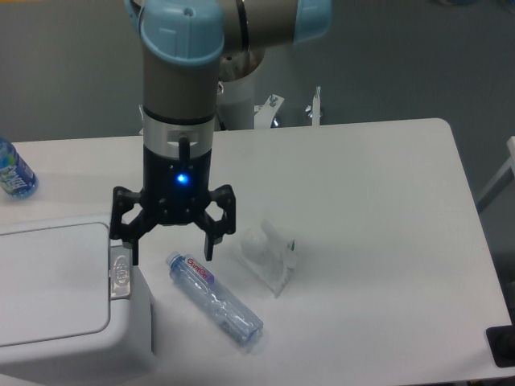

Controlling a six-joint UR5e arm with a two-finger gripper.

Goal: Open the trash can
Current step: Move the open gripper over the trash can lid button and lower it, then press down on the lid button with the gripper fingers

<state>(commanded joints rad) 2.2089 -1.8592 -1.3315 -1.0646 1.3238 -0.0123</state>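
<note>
**Q:** At the near-left corner of the tabletop (386,177), what stands?

**A:** The trash can (72,338), a large light-grey bin with rounded corners. Its flat rectangular lid (48,285) lies closed. A small silvery oval push-button (121,270) sits on the rim along the lid's right side. The bin runs out of view at the left and near edges.

**Q:** Where is the gripper?

**A:** The gripper (171,250) hangs from the arm (181,72), pointing down, just right of the bin's upper right corner. Its two black fingers are spread wide apart and hold nothing. The left-hand fingertip (133,256) appears just beside the push-button; whether it touches the bin cannot be told. A blue light (182,179) glows on the gripper body.

**Q:** What else lies on the tabletop?

**A:** A clear plastic bottle (216,300) lies on its side near the bin, cap end towards the gripper, with a red-and-white label near that end. Just right of it lies a crumpled clear plastic wrapper (269,256), apart from the bottle. At the left edge, a blue-labelled bottle (12,170) is partly cut off by the frame, well apart from the gripper.
</note>
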